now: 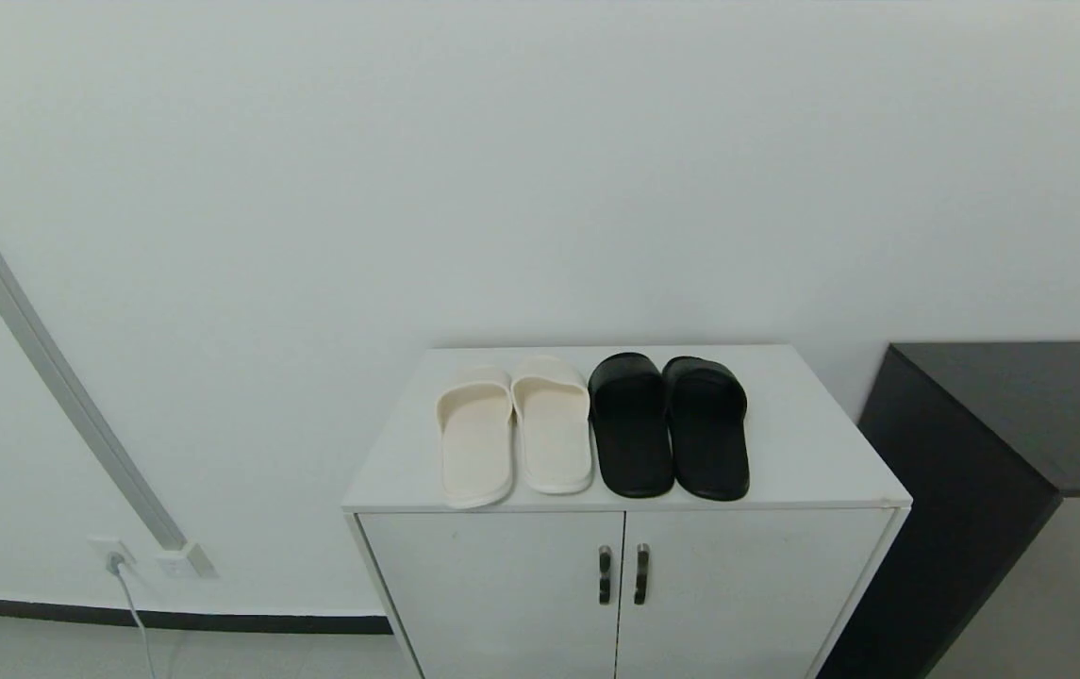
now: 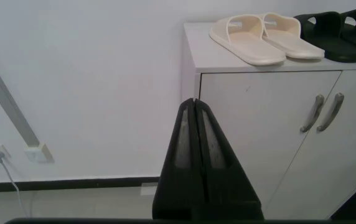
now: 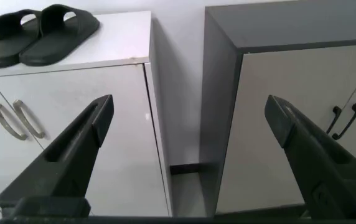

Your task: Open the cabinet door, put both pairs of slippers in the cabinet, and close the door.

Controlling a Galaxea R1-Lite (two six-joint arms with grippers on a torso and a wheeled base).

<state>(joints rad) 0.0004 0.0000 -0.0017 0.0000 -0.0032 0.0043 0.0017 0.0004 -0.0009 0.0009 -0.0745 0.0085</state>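
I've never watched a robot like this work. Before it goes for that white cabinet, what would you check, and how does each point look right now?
1. Cabinet doors shut, so opening comes first: ok.
2. Handles free, nothing in front of them: ok.
3. White slippers side by side on the cabinet top: ok.
4. Black slippers right beside them on the top: ok.
5. Right tool open, ready for a handle: ok. Left tool open: not ok, it is shut.
6. Room inside for both pairs: cannot tell, the doors hide it.
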